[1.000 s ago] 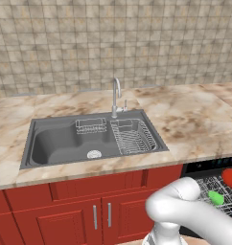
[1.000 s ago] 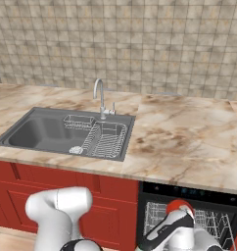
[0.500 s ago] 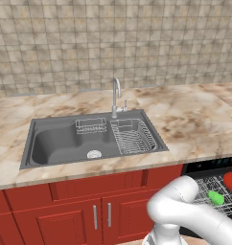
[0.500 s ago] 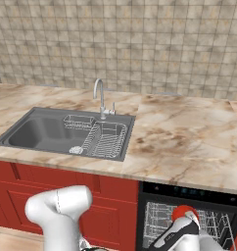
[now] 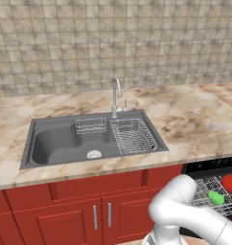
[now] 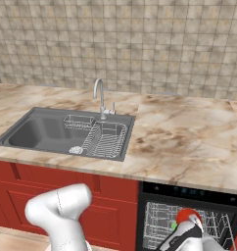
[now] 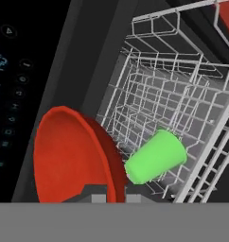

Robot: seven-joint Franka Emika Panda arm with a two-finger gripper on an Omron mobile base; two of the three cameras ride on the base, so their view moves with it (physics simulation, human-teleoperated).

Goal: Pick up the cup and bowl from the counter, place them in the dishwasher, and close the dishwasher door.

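Marble bench [image 5: 194,124] is sitting bare beside the grey sink [image 5: 65,143], and down below the black dishwasher [image 6: 189,215] is standing open with its white wire rack [image 7: 182,108] showing. Gripper [image 7: 109,198] is hovering at the rack, its tips pinching the rim of the red bowl [image 7: 69,156], which is tilting up on edge. Green cup [image 7: 156,157] is lying on its side in the rack, just beside the bowl.

Worktop [image 5: 194,124]: veined polished marble. Bowl [image 7: 71,156]: glossy red. Cup [image 7: 156,156]: smooth matt green. Rack [image 7: 182,99]: white wire. Sink [image 5: 65,143]: matt grey. Faucet [image 5: 116,95]: shiny metal.
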